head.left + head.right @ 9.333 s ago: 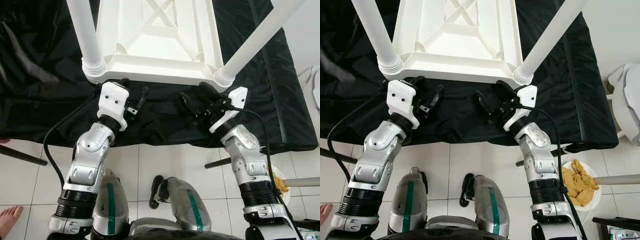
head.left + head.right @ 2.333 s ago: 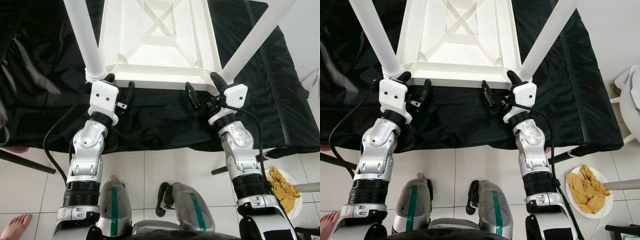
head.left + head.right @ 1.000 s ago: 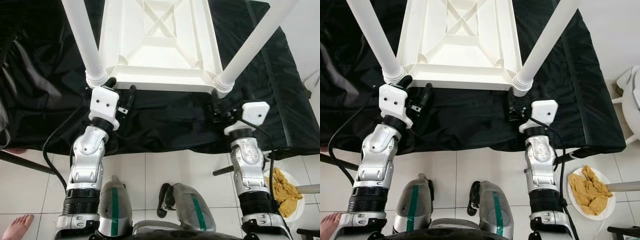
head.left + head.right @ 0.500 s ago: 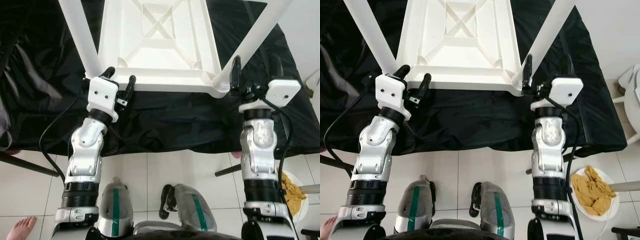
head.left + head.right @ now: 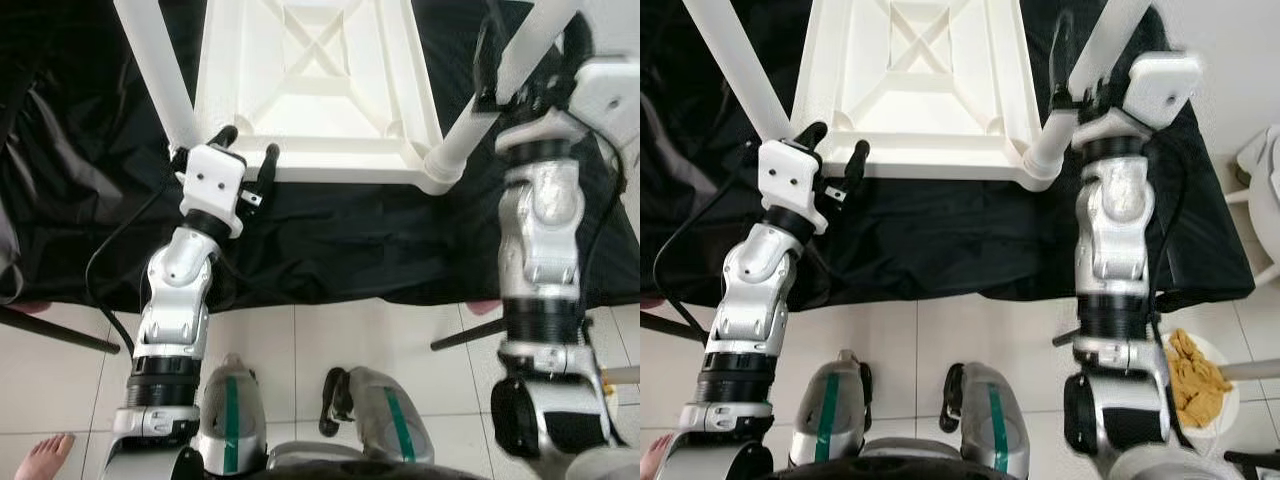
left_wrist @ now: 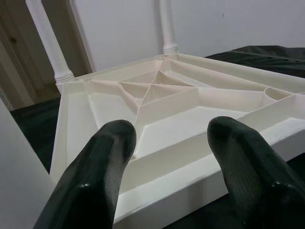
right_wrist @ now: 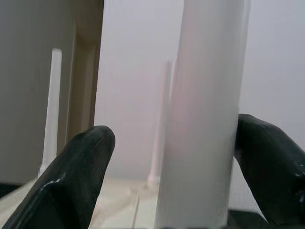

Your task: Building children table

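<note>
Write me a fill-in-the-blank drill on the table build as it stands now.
1. The white table lies ___ on the black cloth.
2. The right gripper has its open jaws around a table ___.
3. The left gripper sits at the table's near ___, jaws open.
4. The near-right leg is ___ in colour.

Missing words: upside down; leg; edge; white

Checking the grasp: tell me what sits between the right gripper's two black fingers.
The round white plastic table leg stands between the right gripper's open fingers, seen in the right wrist view; contact cannot be told.
</note>
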Controlling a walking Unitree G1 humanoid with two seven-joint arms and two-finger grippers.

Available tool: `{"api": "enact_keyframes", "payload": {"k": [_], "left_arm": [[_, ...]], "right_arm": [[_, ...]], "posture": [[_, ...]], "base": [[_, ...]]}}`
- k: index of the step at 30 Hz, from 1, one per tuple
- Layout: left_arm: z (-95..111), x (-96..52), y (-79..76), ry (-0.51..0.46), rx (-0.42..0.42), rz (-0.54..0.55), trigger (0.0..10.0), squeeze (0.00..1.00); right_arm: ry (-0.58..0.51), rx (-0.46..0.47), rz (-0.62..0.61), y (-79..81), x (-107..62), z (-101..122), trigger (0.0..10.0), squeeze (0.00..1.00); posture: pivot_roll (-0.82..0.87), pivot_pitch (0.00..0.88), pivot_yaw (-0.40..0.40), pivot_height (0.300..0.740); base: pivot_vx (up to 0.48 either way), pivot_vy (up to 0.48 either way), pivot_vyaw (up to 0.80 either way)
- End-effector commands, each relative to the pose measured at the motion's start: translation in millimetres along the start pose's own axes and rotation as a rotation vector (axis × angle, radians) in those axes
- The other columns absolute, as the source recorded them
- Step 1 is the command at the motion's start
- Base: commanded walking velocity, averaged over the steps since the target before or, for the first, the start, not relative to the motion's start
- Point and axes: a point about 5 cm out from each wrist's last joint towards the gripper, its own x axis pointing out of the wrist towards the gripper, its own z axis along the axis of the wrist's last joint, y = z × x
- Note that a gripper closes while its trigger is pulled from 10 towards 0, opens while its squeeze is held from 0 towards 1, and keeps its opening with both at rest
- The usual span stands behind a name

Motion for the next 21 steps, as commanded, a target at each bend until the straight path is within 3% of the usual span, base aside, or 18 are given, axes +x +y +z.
{"api": "enact_keyframes", "payload": {"k": [1, 4, 6, 10, 21], "left_arm": [[-1.1, -1.4, 1.0, 0.020, 0.012, 0.066, 10.0, 0.00], [-1.4, -1.9, -0.2, 0.024, 0.017, 0.061, 10.0, 0.00], [-2.5, -2.6, -2.7, 0.044, 0.030, 0.049, 10.0, 0.00], [-2.7, -1.8, -7.0, 0.062, 0.044, 0.011, 10.0, 0.00], [-4.9, 3.5, -7.9, 0.110, 0.043, 0.008, 10.0, 0.00]], "right_arm": [[0.007, 0.003, -0.017, -6.7, 4.2, -0.2, 10.0, 0.00], [-0.011, 0.007, -0.021, -8.0, 10.6, 3.6, 10.0, 0.00], [-0.064, 0.011, -0.031, -11.0, 28.2, 14.8, 10.0, 0.00], [-0.127, 0.026, -0.037, -12.0, 46.7, 29.2, 10.0, 0.00], [-0.207, 0.051, -0.054, -15.9, 62.9, 48.2, 10.0, 0.00]], "posture": [[0.09, 0.034, -0.056, 0.740], [0.10, 0.035, -0.061, 0.740], [0.11, 0.037, -0.062, 0.740], [0.12, 0.033, -0.062, 0.740], [0.13, 0.019, -0.058, 0.740]], "base": [[0.000, 0.000, 0.00], [0.000, 0.000, 0.00], [0.000, 0.000, 0.00], [0.000, 0.000, 0.00], [0.000, 0.000, 0.00]]}}
